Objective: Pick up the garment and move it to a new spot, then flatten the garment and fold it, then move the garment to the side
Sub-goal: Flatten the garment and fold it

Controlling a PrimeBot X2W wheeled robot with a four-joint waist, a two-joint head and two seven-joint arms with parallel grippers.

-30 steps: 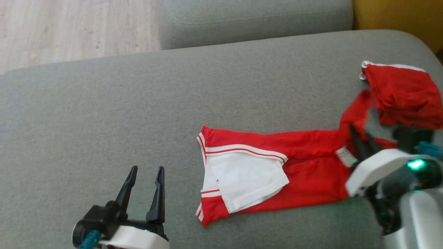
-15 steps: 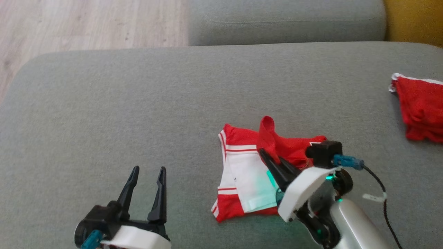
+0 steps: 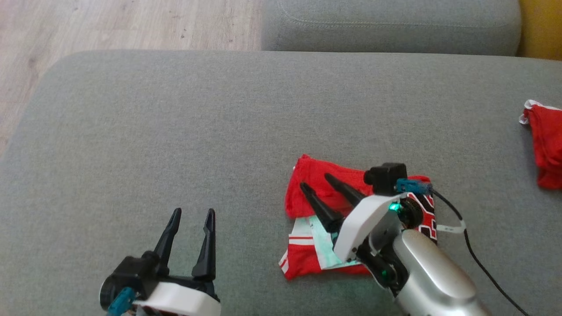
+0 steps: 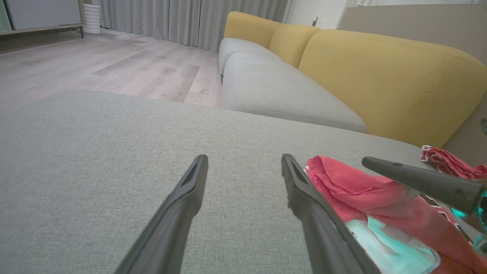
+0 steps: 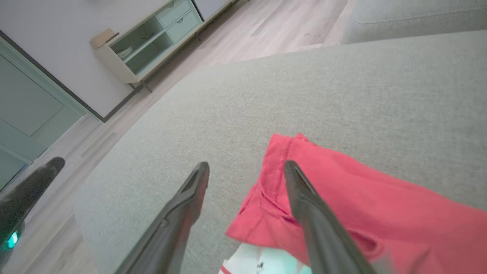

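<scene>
The garment (image 3: 296, 199) lies on a big grey sofa seat (image 3: 175, 131), near the robot and a bit to its right. It is red and white and folded over. The red fold lies on top at the far side and runs left to right. The white part and a striped edge peek out on the near side. The right arm (image 3: 421, 272) hides the garment's right part.

The right pincer (image 3: 315, 181) hangs over the red fold with its fingers spread and nothing in them. The left pincer (image 3: 193, 211) is spread wide too. It is empty, and sits beside the garment on the left.

Another red cloth (image 3: 544, 149) lies well apart on the right. A wood floor (image 3: 109, 22) and a yellow sofa back (image 4: 380, 76) are behind.
</scene>
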